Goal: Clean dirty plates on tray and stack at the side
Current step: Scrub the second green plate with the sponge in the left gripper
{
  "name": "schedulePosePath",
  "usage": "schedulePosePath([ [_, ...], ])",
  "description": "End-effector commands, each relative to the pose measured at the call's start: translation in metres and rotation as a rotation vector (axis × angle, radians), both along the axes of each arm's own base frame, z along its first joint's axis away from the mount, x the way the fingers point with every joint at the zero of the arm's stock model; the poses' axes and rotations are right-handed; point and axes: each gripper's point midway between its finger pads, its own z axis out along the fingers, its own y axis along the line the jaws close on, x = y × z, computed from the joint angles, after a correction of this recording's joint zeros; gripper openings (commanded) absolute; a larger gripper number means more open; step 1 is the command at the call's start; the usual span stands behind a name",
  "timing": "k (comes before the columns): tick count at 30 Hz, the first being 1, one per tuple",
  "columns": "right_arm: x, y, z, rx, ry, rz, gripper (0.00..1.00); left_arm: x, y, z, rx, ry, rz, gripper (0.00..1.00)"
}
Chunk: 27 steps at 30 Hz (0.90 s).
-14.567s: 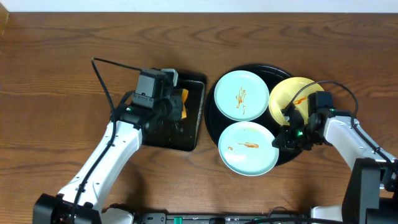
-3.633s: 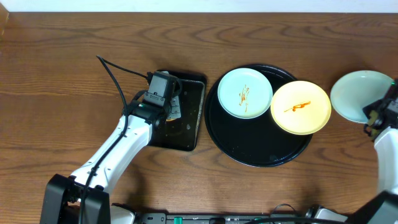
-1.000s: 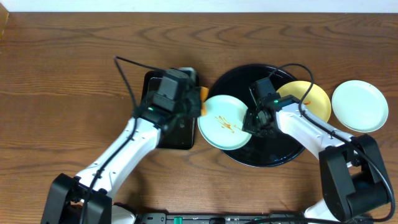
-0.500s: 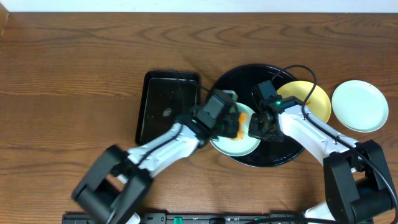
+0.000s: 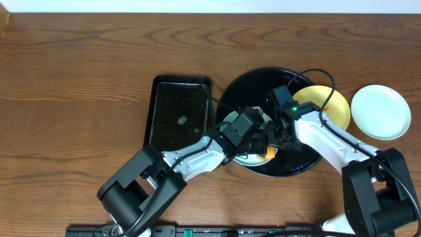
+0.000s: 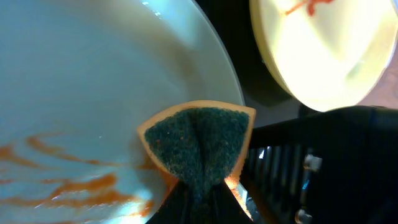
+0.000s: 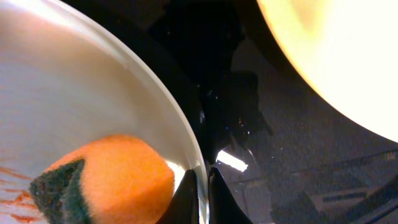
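Here, left claw [image 6: 198,200] pinching sponge [image 6: 199,144] on smeared mint plate [image 6: 93,87], right claw [image 7: 200,186] clamping its rim, yellow plate [image 6: 314,56] beside

overhead top-down; wrist views close, sharing plate [image 6: 93,81], sponge [image 6: 198,146]

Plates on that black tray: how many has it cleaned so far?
One clean mint plate lies on the wood beside the tray. The left hand rubs a sponge over a second, sauce-streaked mint plate while the right hand pinches its rim. The smeared yellow plate waits.
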Motion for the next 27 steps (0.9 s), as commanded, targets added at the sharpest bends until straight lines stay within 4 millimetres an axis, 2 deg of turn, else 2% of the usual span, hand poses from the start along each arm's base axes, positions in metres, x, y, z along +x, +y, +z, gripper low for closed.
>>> schedulePosePath([
  [1, -0.006, -0.002, 0.000, -0.033, 0.002, 0.026, 0.01, 0.018, 0.017, -0.011, 0.086, -0.029, 0.075, 0.10],
  [4, -0.007, -0.002, 0.000, -0.036, 0.006, 0.027, 0.01, 0.031, 0.029, -0.012, 0.110, -0.062, 0.074, 0.08],
  [9, -0.007, -0.002, 0.000, -0.037, 0.007, 0.030, 0.01, 0.054, 0.051, -0.003, 0.126, -0.118, 0.081, 0.08],
  [15, -0.007, -0.003, 0.000, -0.039, 0.006, 0.029, 0.01, 0.074, 0.091, 0.004, 0.169, -0.103, 0.174, 0.08],
  [17, -0.007, -0.003, 0.000, -0.039, 0.006, 0.029, 0.01, 0.073, 0.094, 0.014, 0.158, -0.108, 0.143, 0.08],
  [22, -0.007, -0.003, 0.000, -0.039, 0.005, 0.029, 0.01, 0.065, 0.097, 0.060, 0.142, -0.227, 0.037, 0.08],
  [27, -0.001, 0.000, 0.000, -0.030, -0.020, 0.053, 0.01, 0.065, 0.132, 0.098, 0.235, -0.336, 0.071, 0.08],
])
